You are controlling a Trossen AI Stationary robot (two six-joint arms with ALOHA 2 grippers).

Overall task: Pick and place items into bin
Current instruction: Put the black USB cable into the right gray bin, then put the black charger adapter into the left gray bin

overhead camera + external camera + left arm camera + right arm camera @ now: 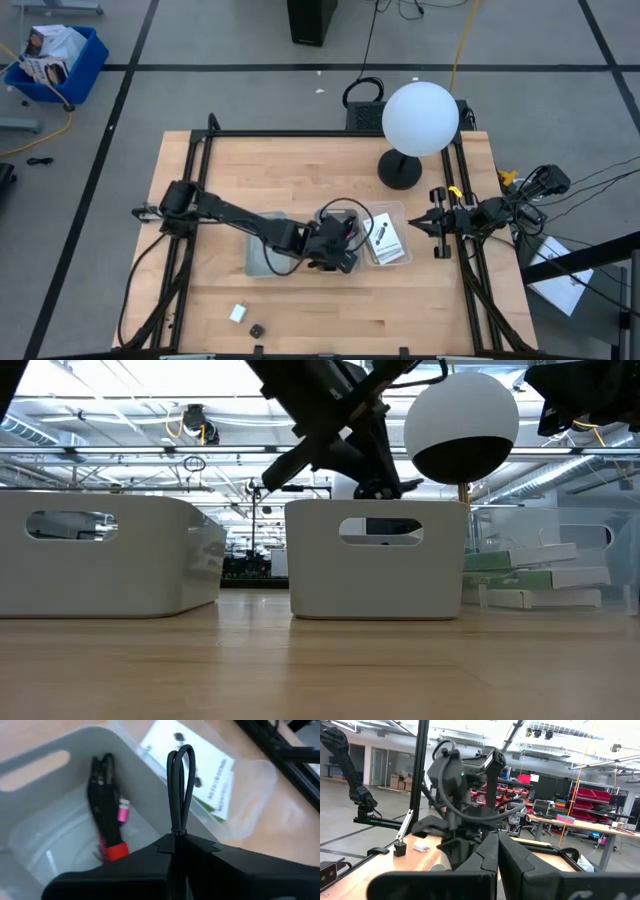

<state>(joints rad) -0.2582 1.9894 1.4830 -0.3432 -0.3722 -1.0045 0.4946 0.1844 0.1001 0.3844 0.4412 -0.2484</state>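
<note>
A: High view first. What is recorded?

B: The left gripper (338, 243) is seen extended over the table's middle, above the seam between the bin (262, 262) and a clear tray (397, 213) holding the white cards (385, 241). The right gripper (434, 226) is parked at the table's right edge, near the globe lamp (420, 118). A white block (237, 313) and a tiny black piece (257, 329) are left on the wood near the front edge.

A: Low view?

B: Two pale bins are shown side by side; the left arm is seen descending above the nearer bin (375, 560). The contents cannot be read from this level.

A: Left wrist view?

B: The fingers are pressed together on a looped black cable (181, 790), which stands upright between them. Beyond it, a bundled black cable with a red band (107, 810) is already lying in the bin, and the printed cards are visible in the tray beside the bin wall.

A: Right wrist view?

B: The right fingers are pressed together with nothing held; the left arm is seen across the table.

A: Failure modes?

B: The cable loop appears to be positioned close to the bin wall. If release is made there, the cable may be draped over the rim or dropped into the tray. A thin cable may also be snagged on the finger pads at opening.
</note>
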